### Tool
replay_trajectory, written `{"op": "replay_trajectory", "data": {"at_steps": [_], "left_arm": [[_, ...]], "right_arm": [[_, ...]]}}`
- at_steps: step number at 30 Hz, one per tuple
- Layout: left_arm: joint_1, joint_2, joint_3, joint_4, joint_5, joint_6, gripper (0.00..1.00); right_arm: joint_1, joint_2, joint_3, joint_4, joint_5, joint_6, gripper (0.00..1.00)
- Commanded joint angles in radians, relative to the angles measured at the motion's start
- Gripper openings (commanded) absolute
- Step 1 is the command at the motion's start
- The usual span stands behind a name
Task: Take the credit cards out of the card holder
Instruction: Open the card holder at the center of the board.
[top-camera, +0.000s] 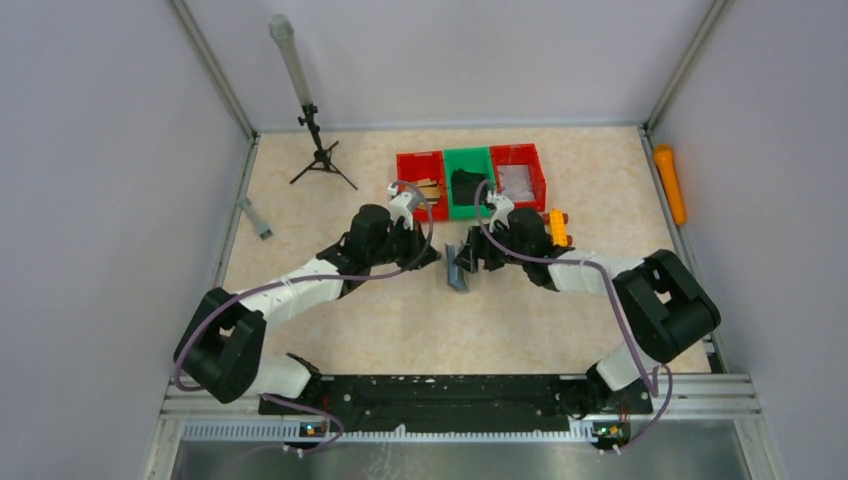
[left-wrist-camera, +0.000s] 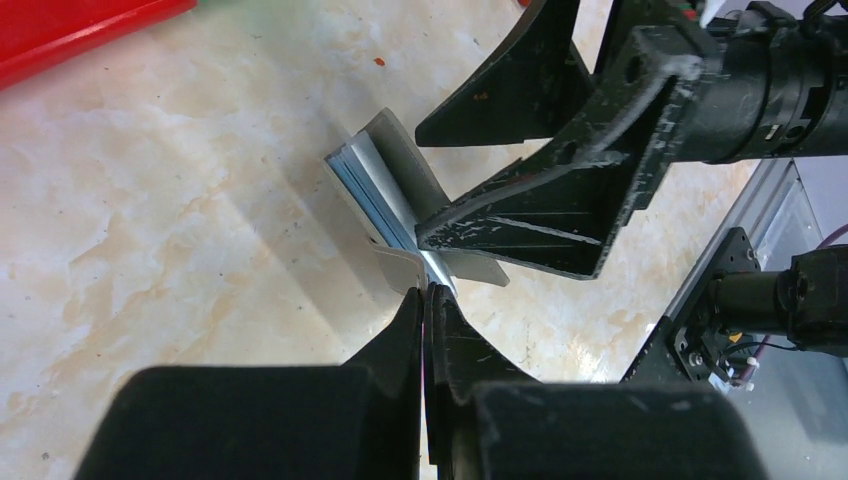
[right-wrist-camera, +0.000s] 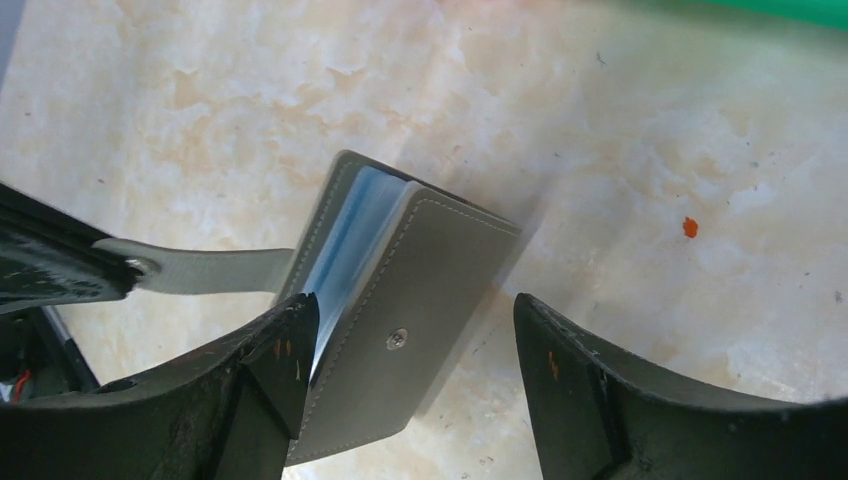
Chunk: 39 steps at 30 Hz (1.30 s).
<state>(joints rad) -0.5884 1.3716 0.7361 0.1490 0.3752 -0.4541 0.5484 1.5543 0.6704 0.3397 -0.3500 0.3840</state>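
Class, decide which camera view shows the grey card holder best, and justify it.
The right wrist view: the card holder is large and central, showing its grey cover, stitching, stud, tab and bluish pockets. The left wrist view shows only one end. The top view shows a tiny grey shape.

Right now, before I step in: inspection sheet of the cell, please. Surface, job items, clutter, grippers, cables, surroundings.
Surface: beige marbled table, a few small specks, no spill seen.
Job's things: card holder at the centre, partly open, silvery-blue pockets showing; credit cards cannot be told from the pockets, none lying out.
Clutter: left red bin, green bin and right red bin in a row at the far side; tripod; grey piece by the left rail; orange item beside the right wrist.
Grippers: left gripper shut on the holder's tab; right gripper open, jaws astride one flap.
Cables: left cable and right cable, one along each arm.
Surroundings: grey walls, metal frame; orange cylinder beyond the right rail.
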Motion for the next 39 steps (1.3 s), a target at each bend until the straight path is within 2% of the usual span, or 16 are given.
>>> {"op": "replay_trajectory", "data": {"at_steps": [1, 10, 22, 26, 30, 35, 39], "left_arm": [[0.004, -0.043, -0.01, 0.055, -0.018, 0.004, 0.0], [0.006, -0.065, -0.022, 0.06, -0.03, 0.005, 0.0], [0.014, -0.063, -0.02, 0.034, -0.083, 0.005, 0.0], [0.018, -0.043, -0.001, -0.012, -0.13, -0.002, 0.0], [0.023, -0.014, 0.024, -0.053, -0.155, -0.004, 0.0], [0.028, 0.007, 0.042, -0.089, -0.19, -0.005, 0.0], [0.028, 0.021, 0.056, -0.109, -0.204, -0.001, 0.0]], "right_arm": [[0.016, 0.025, 0.065, -0.074, 0.066, -0.043, 0.71], [0.028, 0.054, 0.102, -0.147, 0.124, -0.068, 0.71], [0.035, 0.056, 0.125, -0.209, 0.218, -0.091, 0.5], [0.036, 0.056, 0.133, -0.233, 0.264, -0.087, 0.48], [0.036, 0.056, 0.143, -0.269, 0.336, -0.079, 0.57], [0.036, 0.036, 0.146, -0.306, 0.469, -0.052, 0.76], [0.036, -0.03, 0.109, -0.281, 0.547, -0.034, 0.8]]}}
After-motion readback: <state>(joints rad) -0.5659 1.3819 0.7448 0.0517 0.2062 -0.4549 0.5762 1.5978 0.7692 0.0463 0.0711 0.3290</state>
